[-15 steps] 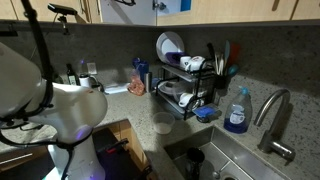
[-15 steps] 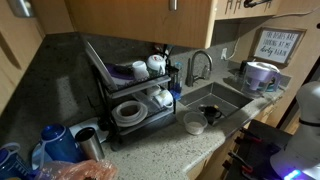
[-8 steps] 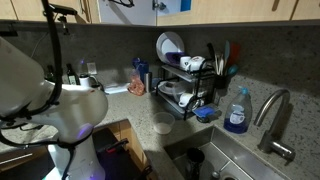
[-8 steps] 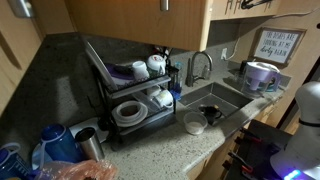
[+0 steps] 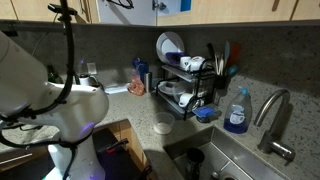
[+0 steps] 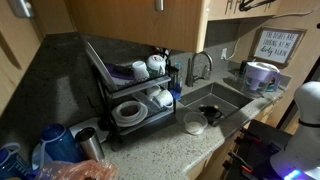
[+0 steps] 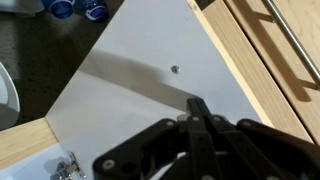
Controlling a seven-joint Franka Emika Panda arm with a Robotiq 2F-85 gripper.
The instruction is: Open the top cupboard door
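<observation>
The kitchen is dim. A speckled grey stone counter runs beneath a wall of the same stone. Pale wooden cupboards hang along the top edge of both exterior views. The top cupboard door is up there above the counter, and one exterior view shows clearly that it is open.

A black wire dish rack stands on the counter, holding plates, bowls and cups. Beside it is a steel sink with a curved tap. A blue soap bottle stands between the rack and the tap, and a small pale bowl sits on the counter in front of the rack. In an exterior view a framed sign leans against the wall past the sink. The robot's white body fills the near side.

In the wrist view the gripper has its fingers pressed together with nothing between them. It is held before a white panel edged in pale wood. A metal bar runs along the wood, and a hinge shows at the panel's lower corner.
</observation>
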